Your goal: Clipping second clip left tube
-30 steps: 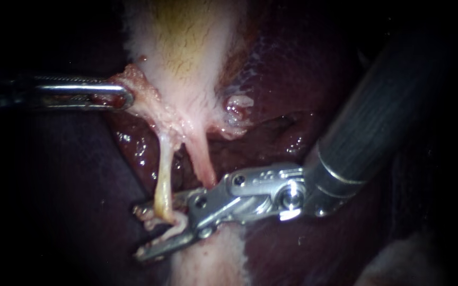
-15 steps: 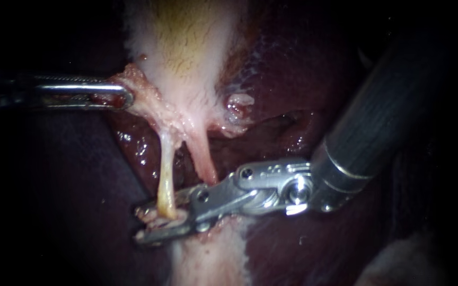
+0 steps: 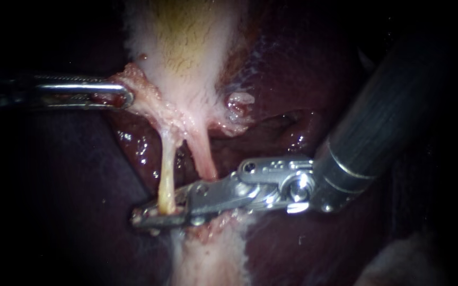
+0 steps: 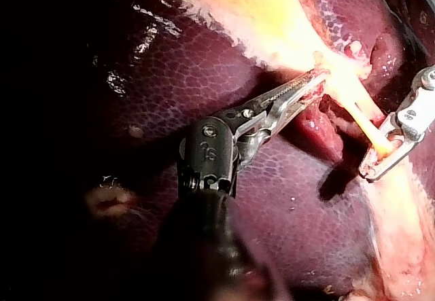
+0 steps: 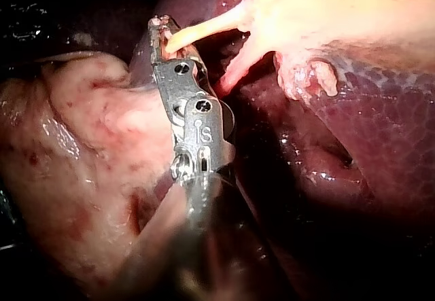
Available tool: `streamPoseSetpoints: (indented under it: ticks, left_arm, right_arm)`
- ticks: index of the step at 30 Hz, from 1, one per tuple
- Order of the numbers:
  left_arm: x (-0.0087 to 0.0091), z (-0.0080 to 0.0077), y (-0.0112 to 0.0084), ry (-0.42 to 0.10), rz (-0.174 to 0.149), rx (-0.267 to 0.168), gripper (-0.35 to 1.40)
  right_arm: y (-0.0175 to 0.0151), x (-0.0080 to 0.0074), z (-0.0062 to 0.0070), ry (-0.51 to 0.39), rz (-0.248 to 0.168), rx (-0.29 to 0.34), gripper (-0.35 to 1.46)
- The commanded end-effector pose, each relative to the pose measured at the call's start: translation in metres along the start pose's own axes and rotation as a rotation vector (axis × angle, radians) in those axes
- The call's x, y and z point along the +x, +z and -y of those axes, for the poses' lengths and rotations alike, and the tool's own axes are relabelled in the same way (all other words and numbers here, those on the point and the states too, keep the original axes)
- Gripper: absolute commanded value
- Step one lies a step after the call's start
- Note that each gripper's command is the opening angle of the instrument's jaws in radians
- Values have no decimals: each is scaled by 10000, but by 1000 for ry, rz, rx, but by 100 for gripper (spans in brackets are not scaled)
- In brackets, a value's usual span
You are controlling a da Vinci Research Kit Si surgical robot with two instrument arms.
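My right instrument (image 3: pixel 157 214) is squeezing its jaws shut on the left tube (image 3: pixel 166 169), low down near me. A second ago they were wide apart around it. I think the clip is closing now. My left instrument (image 3: pixel 119 96) is pinching the gallbladder (image 3: pixel 186 58).

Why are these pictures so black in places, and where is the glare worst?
Endoscope view: light reaches only the middle; metal on the right instrument glares. Left wrist view: gallbladder overlit, wet liver glinting, a shadow beside the right instrument. Right wrist view: gallbladder overlit too.
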Motion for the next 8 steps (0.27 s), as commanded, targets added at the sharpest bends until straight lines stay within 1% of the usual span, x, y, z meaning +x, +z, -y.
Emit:
streamPoseSetpoints:
  ticks: [1,8]
  left_arm:
    - [0,0,0,0,0,0,-35]
    - [0,2,0,0,0,0,-35]
  right_arm:
    - [0,0,0,0,0,0,-35]
    - [0,0,0,6,1,3,-35]
